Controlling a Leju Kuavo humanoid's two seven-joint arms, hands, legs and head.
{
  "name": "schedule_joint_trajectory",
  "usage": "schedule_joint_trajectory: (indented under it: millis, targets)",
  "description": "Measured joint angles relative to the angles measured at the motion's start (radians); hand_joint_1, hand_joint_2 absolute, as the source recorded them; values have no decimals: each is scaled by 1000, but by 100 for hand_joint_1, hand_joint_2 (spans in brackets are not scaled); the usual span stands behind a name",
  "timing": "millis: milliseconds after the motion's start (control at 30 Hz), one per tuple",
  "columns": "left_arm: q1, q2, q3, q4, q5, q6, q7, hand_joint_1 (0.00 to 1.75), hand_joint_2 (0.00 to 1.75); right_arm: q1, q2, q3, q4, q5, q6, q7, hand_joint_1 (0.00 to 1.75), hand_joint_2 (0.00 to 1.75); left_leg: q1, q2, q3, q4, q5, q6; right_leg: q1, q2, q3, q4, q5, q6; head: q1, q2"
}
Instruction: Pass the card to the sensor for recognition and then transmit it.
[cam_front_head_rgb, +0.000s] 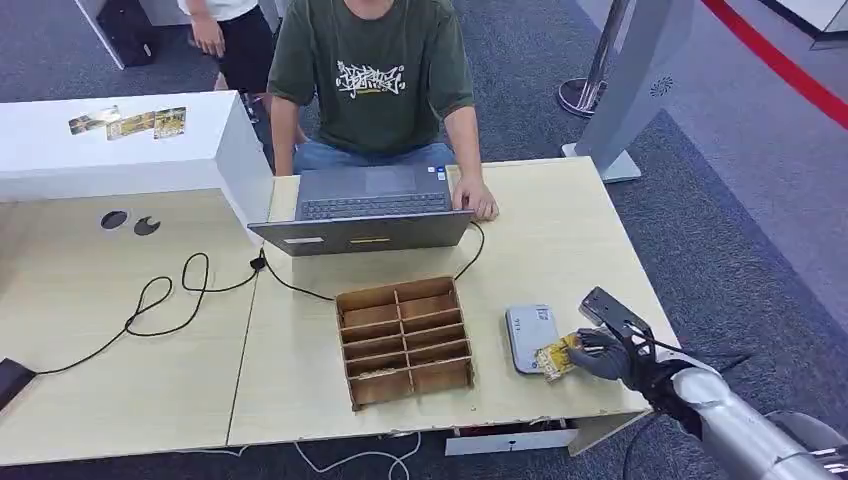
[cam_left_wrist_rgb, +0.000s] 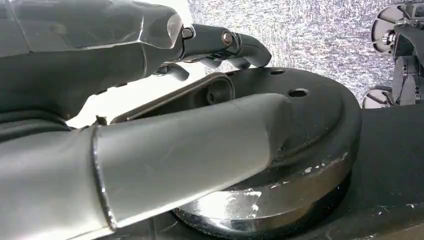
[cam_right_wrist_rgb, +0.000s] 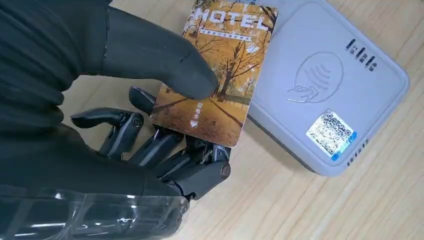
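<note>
The right robot hand (cam_right_wrist_rgb: 150, 125) pinches the card (cam_right_wrist_rgb: 220, 70) between thumb and fingers, its far edge overlapping the reader (cam_right_wrist_rgb: 330, 95) at lower right of the head view. Slide it flat over the reader's wave symbol, keeping the pinch firm.

I'm looking into what reads as a demo or exhibition hall: grey carpet (cam_front_head_rgb: 720, 250) with a red barrier belt above it, a stanchion base (cam_front_head_rgb: 580, 95), white counters (cam_front_head_rgb: 120, 150), and a person (cam_front_head_rgb: 375, 80) at a laptop (cam_front_head_rgb: 365, 210) on a plywood table (cam_front_head_rgb: 560, 230).
</note>
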Motion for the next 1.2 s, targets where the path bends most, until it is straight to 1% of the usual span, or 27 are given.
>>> schedule_joint_trajectory:
  millis: [100, 200, 333, 467, 567, 600, 667, 767, 833, 933, 1033, 1200]
  targets:
    - [1, 1, 0, 0, 17, 1, -1, 0, 0, -7, 0, -19, -35, -7, -65, -27, 175, 175, 0, 0, -2, 0, 1, 0, -1, 0, -1, 0, 1, 0, 0, 0]
    - [1, 1, 0, 0, 31, 2, -8, 0, 0, -19, -2, -67, -94, -23, -101, -46, 175, 175, 0, 0, -2, 0, 1, 0, -1, 0, -2, 0, 1, 0, 0, 0]
    - [2, 2, 0, 0, 40, 7, -10, 0, 0, -34, -10, -137, -176, -34, -109, -52, 175, 175, 0, -1, -2, 0, 1, 0, -1, -1, -2, 0, 1, 0, 0, 0]
    - [2, 2, 0, 0, 44, 8, -11, 0, 0, -48, -19, -183, -231, -51, -96, -54, 175, 175, 0, -1, -4, 0, 1, 0, -1, -1, -4, 0, 1, 0, 0, 0]
    - [2, 2, 0, 0, 44, 8, -12, 0, 0, -63, -18, -197, -251, -7, -129, -76, 175, 175, 0, -1, -4, 0, 1, 0, -1, -1, -4, 0, 1, 0, 0, 0]
    - [2, 2, 0, 0, 44, 8, -13, 0, 0, -66, -15, -201, -257, 27, -153, -87, 175, 175, 0, -1, -4, 0, 1, 0, -1, -1, -4, 0, 1, 0, 0, 0]
    - [2, 2, 0, 0, 44, 8, -13, 0, 0, -72, 3, -206, -267, 116, -225, -106, 175, 175, 0, -1, -4, 0, 1, 0, 0, -1, -4, 0, 1, 0, 0, 0]
    - [1, 0, 0, 0, 43, 8, -18, 0, 0, -78, 49, -205, -278, 288, -344, -115, 175, 175, 0, -1, -4, 0, 2, 0, 0, -1, -4, 1, 1, 0, 0, 0]
    - [1, -1, 0, 0, 36, 8, -19, 0, 0, -81, 82, -205, -283, 428, -435, -109, 175, 175, 0, -1, -4, 0, 2, 0, 0, -2, -4, 1, 1, 0, 0, 0]
    - [1, -3, 0, 0, 26, 8, -19, 0, 0, -89, 139, -205, -291, 657, -561, -74, 175, 175, 0, -1, -4, 0, 2, 0, 0, -1, -4, 1, 1, 0, 0, 0]
    - [-1, -4, -9, 0, 14, 8, -19, 0, 0, -99, 187, -205, -294, 834, -623, -44, 175, 175, 0, -1, -4, 0, 2, 0, 0, -1, -4, 1, 1, 0, 0, 0]
    - [-3, -6, -29, 0, 1, 7, -18, 0, 0, -133, 251, -206, -290, 1033, -663, -8, 175, 175, 0, -1, -4, 0, 2, 0, 0, -1, -4, 1, 1, 0, 0, 0]
